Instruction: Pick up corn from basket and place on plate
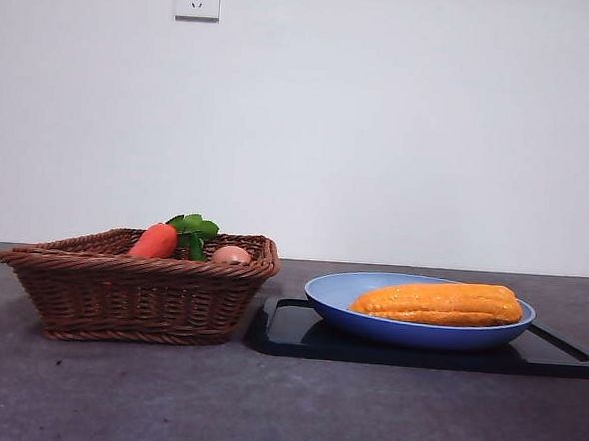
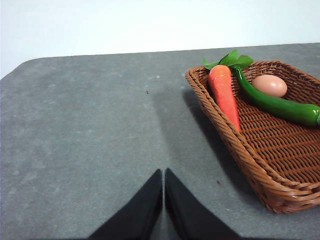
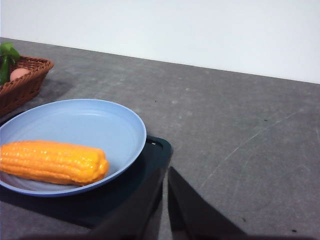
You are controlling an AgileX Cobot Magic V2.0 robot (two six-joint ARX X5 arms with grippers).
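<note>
The orange-yellow corn (image 1: 437, 302) (image 3: 52, 162) lies lengthwise on the light-blue plate (image 1: 417, 335) (image 3: 90, 122), touched by neither gripper. The brown wicker basket (image 1: 135, 291) (image 2: 235, 145) stands to the plate's left. In the left wrist view, my left gripper (image 2: 163, 175) hangs shut and empty over bare table beside the basket. In its own view, my right gripper (image 3: 166, 172) is shut and empty, hovering by the plate's edge on the side away from the basket. Neither arm shows in the front view.
The basket holds a carrot (image 1: 155, 241) (image 2: 224, 95) with green leaves, an egg (image 1: 230, 256) (image 2: 269, 85) and a long green vegetable (image 2: 280, 106). A flat black tray (image 1: 298, 331) (image 3: 150, 165) lies under the plate. Grey tabletop spreads around both.
</note>
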